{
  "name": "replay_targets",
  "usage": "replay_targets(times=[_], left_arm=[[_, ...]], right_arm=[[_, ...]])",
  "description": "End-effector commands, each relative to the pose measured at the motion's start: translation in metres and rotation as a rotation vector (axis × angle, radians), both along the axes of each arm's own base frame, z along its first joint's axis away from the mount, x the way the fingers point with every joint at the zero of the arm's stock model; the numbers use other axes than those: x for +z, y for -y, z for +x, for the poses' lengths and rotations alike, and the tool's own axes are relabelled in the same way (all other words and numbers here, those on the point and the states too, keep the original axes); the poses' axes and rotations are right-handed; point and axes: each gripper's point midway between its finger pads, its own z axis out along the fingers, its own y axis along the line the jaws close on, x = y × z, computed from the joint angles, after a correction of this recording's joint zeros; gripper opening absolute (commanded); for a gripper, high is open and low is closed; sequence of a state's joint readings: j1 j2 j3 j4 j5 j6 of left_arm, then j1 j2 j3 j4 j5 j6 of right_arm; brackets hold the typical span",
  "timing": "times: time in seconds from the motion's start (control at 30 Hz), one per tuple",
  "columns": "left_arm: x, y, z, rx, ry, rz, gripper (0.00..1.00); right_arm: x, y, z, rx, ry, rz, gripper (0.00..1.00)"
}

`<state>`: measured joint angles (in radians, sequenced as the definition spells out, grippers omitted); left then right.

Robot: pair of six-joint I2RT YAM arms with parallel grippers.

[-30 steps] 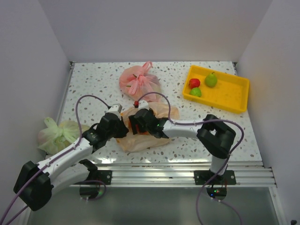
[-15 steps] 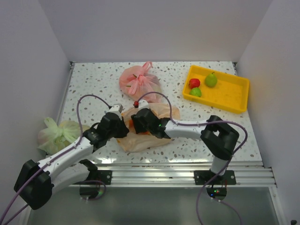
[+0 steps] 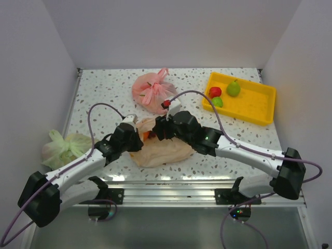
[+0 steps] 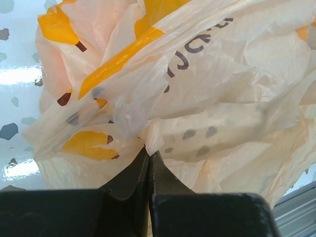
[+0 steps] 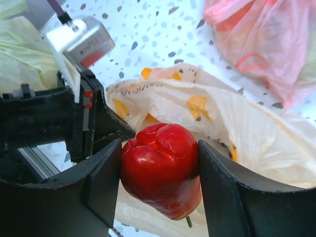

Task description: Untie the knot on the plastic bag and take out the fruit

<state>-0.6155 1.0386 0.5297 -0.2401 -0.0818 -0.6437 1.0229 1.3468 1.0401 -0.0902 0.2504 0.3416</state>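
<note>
The peach-orange plastic bag [image 3: 165, 150] lies crumpled between the arms, its mouth loose; the knot is out of view. My left gripper [image 4: 148, 151] is shut on a fold of the bag's film [image 4: 207, 98] at its left edge [image 3: 136, 141]. My right gripper [image 5: 159, 177] is shut on a glossy red apple-like fruit [image 5: 160, 170], held just above the bag [image 5: 237, 128] near its top edge [image 3: 158, 129]. More fruit sits in the yellow tray [image 3: 259, 106]: a red piece [image 3: 215, 92], a green pear [image 3: 233, 88] and a green apple [image 3: 217, 101].
A knotted pink bag [image 3: 153, 90] lies behind the peach bag, also in the right wrist view [image 5: 266, 44]. A pale green bag [image 3: 65, 148] sits at the left wall. The left arm's wrist [image 5: 64, 118] is close beside the right fingers. White walls enclose the speckled table [image 3: 104, 88].
The right gripper has closed on the red fruit and lifted it back out of the bag, its arm stretching out to the right. The left gripper stays pinched on the bag.
</note>
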Motion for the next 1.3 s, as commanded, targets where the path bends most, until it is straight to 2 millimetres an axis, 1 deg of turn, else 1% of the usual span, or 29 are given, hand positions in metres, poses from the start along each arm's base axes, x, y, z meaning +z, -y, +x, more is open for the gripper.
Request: replay_targets(times=[0.0,0.03,0.07,0.1,0.13,0.17,0.2,0.23,0.27,0.3,0.37,0.4,0.47,0.5,0.57,0.6,0.67,0.7,0.73,0.83,0.9,0.93,0.97,1.03,1.07,1.1,1.17,1.2,1.27], left_arm=[[0.021,0.01,0.014,0.009,0.059,-0.044,0.02],[0.02,0.009,0.013,0.009,0.056,-0.042,0.02],[0.019,0.009,0.013,0.009,0.056,-0.039,0.02],[0.019,0.008,0.012,0.011,0.056,-0.04,0.02],[0.019,0.008,0.011,0.012,0.056,-0.041,0.02],[0.02,0.007,0.011,0.012,0.057,-0.041,0.02],[0.02,0.007,0.01,0.013,0.059,-0.044,0.02],[0.021,0.007,0.01,0.012,0.058,-0.048,0.02],[0.021,0.007,0.009,0.011,0.058,-0.049,0.02],[0.023,0.007,0.008,0.011,0.064,-0.053,0.02],[0.023,0.005,0.007,0.012,0.062,-0.051,0.02],[0.023,0.004,0.006,0.014,0.065,-0.052,0.02],[0.023,0.004,0.004,0.011,0.062,-0.052,0.02],[0.023,0.004,0.003,0.008,0.063,-0.054,0.02],[0.023,0.004,0.002,0.003,0.061,-0.054,0.02],[0.024,0.004,0.001,0.0,0.062,-0.059,0.02],[0.024,0.004,0.001,-0.002,0.061,-0.059,0.02],[0.025,0.004,0.0,-0.007,0.064,-0.063,0.02],[0.025,0.004,-0.001,-0.01,0.065,-0.061,0.02],[0.026,0.004,-0.003,-0.019,0.066,-0.064,0.03],[0.028,0.005,-0.004,-0.022,0.068,-0.067,0.03],[0.027,0.004,-0.004,-0.024,0.068,-0.064,0.02],[0.027,0.004,-0.004,-0.024,0.068,-0.064,0.03],[0.026,0.003,-0.005,-0.025,0.065,-0.063,0.03],[0.026,0.003,-0.006,-0.023,0.064,-0.065,0.03],[0.026,0.004,-0.005,-0.023,0.066,-0.066,0.02],[0.026,0.004,-0.005,-0.024,0.067,-0.068,0.03],[0.026,0.005,-0.004,-0.024,0.066,-0.067,0.03],[0.027,0.006,-0.003,-0.024,0.069,-0.07,0.03]], right_arm=[[0.041,0.022,0.019,-0.064,0.104,-0.042,0.08],[0.059,0.027,0.027,-0.081,0.14,-0.039,0.08],[0.062,0.035,0.034,-0.108,0.149,-0.059,0.08],[0.067,0.05,0.051,-0.164,0.157,-0.068,0.08],[0.076,0.06,0.062,-0.2,0.17,-0.062,0.08],[0.077,0.071,0.072,-0.237,0.167,-0.066,0.08],[0.078,0.093,0.09,-0.308,0.166,-0.07,0.08],[0.078,0.106,0.1,-0.355,0.173,-0.083,0.08],[0.075,0.119,0.111,-0.403,0.171,-0.1,0.08],[0.071,0.144,0.126,-0.481,0.165,-0.119,0.09],[0.065,0.171,0.143,-0.574,0.14,-0.118,0.09],[0.055,0.196,0.159,-0.647,0.115,-0.123,0.09],[0.045,0.216,0.177,-0.709,0.076,-0.098,0.1],[0.031,0.239,0.191,-0.771,0.047,-0.113,0.1],[0.021,0.259,0.208,-0.839,0.023,-0.101,0.1],[0.007,0.279,0.222,-0.897,-0.009,-0.097,0.11],[-0.005,0.298,0.236,-0.955,-0.026,-0.09,0.16],[-0.014,0.317,0.243,-1.005,-0.041,-0.095,0.21],[-0.029,0.323,0.254,-1.028,-0.065,-0.108,0.24],[-0.057,0.344,0.274,-1.089,-0.112,-0.16,0.32],[-0.068,0.353,0.278,-1.108,-0.144,-0.189,0.37],[-0.067,0.355,0.283,-1.112,-0.143,-0.193,0.5],[-0.074,0.356,0.283,-1.111,-0.161,-0.207,0.58],[-0.072,0.355,0.286,-1.096,-0.154,-0.211,0.78],[-0.068,0.353,0.286,-1.086,-0.15,-0.204,0.9],[-0.063,0.353,0.286,-1.081,-0.143,-0.199,0.95],[-0.055,0.349,0.285,-1.058,-0.136,-0.193,0.99],[-0.043,0.348,0.283,-1.052,-0.119,-0.177,0.99],[-0.036,0.342,0.277,-1.025,-0.128,-0.157,0.99]])
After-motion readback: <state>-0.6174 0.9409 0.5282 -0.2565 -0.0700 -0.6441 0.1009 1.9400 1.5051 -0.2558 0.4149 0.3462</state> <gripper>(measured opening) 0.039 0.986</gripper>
